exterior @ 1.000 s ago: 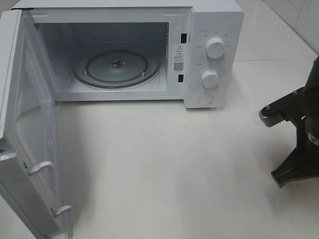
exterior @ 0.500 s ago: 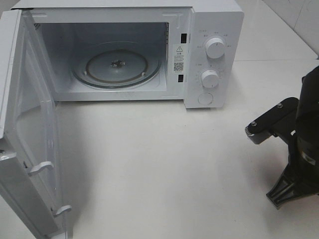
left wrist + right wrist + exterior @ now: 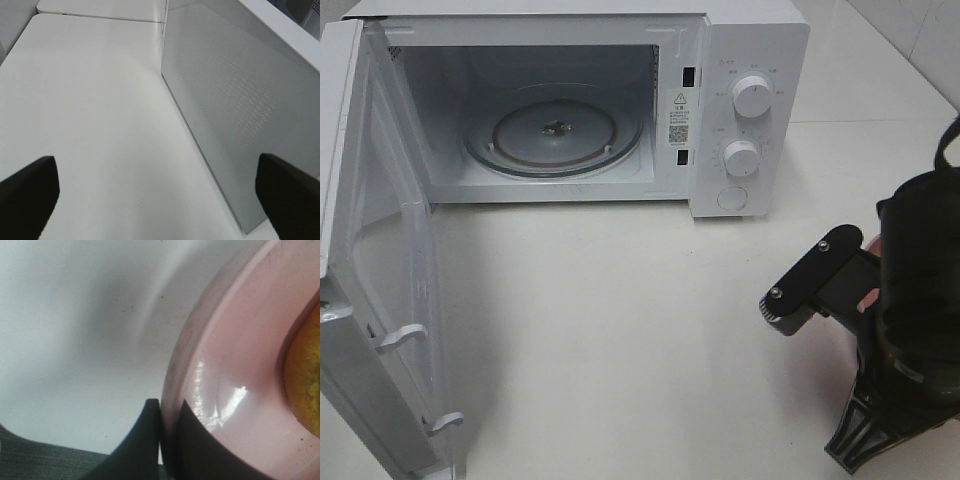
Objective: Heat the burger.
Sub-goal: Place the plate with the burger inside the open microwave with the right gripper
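Note:
The white microwave [image 3: 740, 60] stands at the back with its door [image 3: 380, 300] swung open to the left and its glass turntable [image 3: 555, 130] bare. In the right wrist view my right gripper [image 3: 162, 425] is shut on the rim of a pink plate [image 3: 235, 380]. An orange-brown edge of the burger [image 3: 306, 375] shows on that plate. In the exterior view my right arm [image 3: 915, 300] covers the plate and burger, apart from a pink sliver [image 3: 870, 298]. My left gripper [image 3: 160, 200] is open and empty beside the door's mesh panel [image 3: 235, 110].
The microwave's two dials [image 3: 752, 96] and its door button [image 3: 732, 198] face front. The open door juts out over the table's left front. White tabletop [image 3: 620, 320] lies between the microwave and my right arm.
My right arm has come further into the exterior view, moving left and toward the table's front edge with the plate. The microwave and its door have not moved.

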Controlling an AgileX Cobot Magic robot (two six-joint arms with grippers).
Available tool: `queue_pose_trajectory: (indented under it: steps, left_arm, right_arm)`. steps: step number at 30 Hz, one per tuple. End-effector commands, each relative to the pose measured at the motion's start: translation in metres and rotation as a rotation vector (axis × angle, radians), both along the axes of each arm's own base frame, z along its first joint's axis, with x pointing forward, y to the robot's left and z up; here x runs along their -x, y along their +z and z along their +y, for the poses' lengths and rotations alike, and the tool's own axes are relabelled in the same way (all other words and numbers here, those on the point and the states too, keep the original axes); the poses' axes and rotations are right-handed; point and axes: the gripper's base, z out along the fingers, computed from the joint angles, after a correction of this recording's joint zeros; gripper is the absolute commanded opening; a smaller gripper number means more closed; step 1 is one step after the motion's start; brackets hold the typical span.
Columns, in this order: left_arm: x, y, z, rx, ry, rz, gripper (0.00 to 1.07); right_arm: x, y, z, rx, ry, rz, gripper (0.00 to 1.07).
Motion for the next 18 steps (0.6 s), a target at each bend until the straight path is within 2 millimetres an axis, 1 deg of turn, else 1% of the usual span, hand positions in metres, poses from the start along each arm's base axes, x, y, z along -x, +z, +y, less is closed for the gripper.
queue_pose_trajectory:
  steps: [1, 10, 12, 18]
  left_arm:
    - [0.003, 0.001, 0.000, 0.003, 0.003, -0.029, 1.02]
    - [0.003, 0.001, 0.000, 0.003, 0.003, -0.029, 1.02]
    - [0.003, 0.001, 0.000, 0.003, 0.003, -0.029, 1.02]
    - [0.003, 0.001, 0.000, 0.003, 0.003, -0.029, 1.02]
  right_arm:
    - [0.007, 0.004, 0.005, 0.059, 0.088, -0.014, 0.00]
    - [0.024, 0.005, 0.020, 0.083, 0.202, -0.014, 0.00]
    - [0.031, 0.005, 0.026, 0.083, 0.254, -0.018, 0.00]
    - [0.043, 0.005, 0.035, 0.090, 0.347, -0.014, 0.00]
